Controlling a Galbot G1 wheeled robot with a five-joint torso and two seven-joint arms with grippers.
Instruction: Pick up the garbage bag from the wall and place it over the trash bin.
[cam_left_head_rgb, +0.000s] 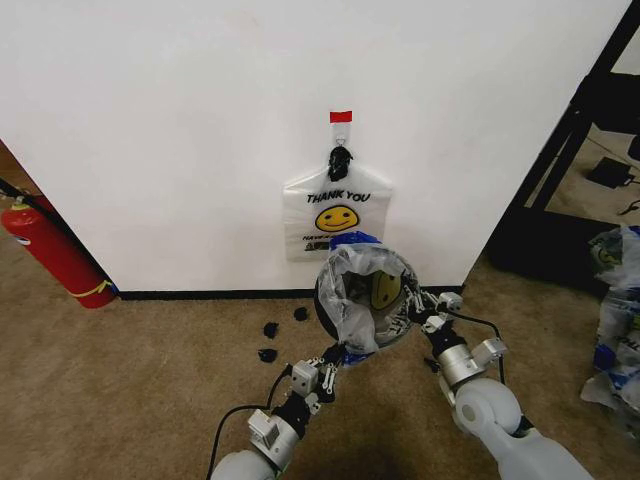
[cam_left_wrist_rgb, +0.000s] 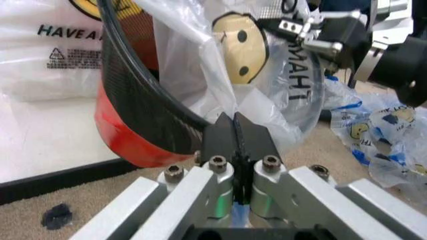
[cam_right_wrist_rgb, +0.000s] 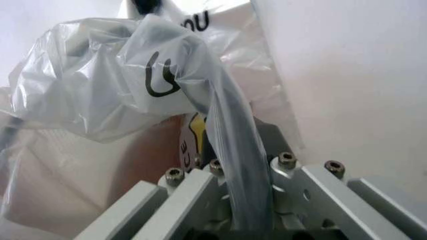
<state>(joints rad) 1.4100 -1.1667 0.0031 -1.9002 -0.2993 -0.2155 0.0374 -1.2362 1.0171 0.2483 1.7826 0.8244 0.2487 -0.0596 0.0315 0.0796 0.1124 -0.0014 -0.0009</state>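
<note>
Between the two grippers, low before the wall (cam_left_head_rgb: 180, 130), stands the trash bin (cam_left_head_rgb: 322, 300) with the garbage bag (cam_left_head_rgb: 362, 285) draped into and over its mouth. The left gripper (cam_left_head_rgb: 333, 353) sits at the near edge of the bin; in the left wrist view its jaws are pressed together on a fold of bag film just beside the black mesh and red base. The right gripper (cam_left_head_rgb: 420, 312) sits at the bin's opposite edge, touching the rim; in the right wrist view a twisted strand of bag runs down between its fingers (cam_right_wrist_rgb: 193, 187), which appear clamped on it.

Step in hand, as judged: fitting the bag over the bin, both edges held. The next move likely calls for drawing the film outward and down over the rim on each side, gently, since thin plastic tears or slips.

A second bag (cam_left_head_rgb: 336, 212), printed "THANK YOU", hangs flat on the hook (cam_left_head_rgb: 340, 158) under the red tape (cam_left_head_rgb: 341, 117), beyond both grippers. A fire extinguisher (cam_left_head_rgb: 50, 250) leans well off to the left; more bags (cam_left_head_rgb: 615, 320) lie far right, cut off by the frame.

Hard to make out: whether the film laps the far rim, how deep it reaches, and what the dark scraps (cam_left_head_rgb: 272, 330) on the carpet (cam_left_head_rgb: 130, 390) are.
</note>
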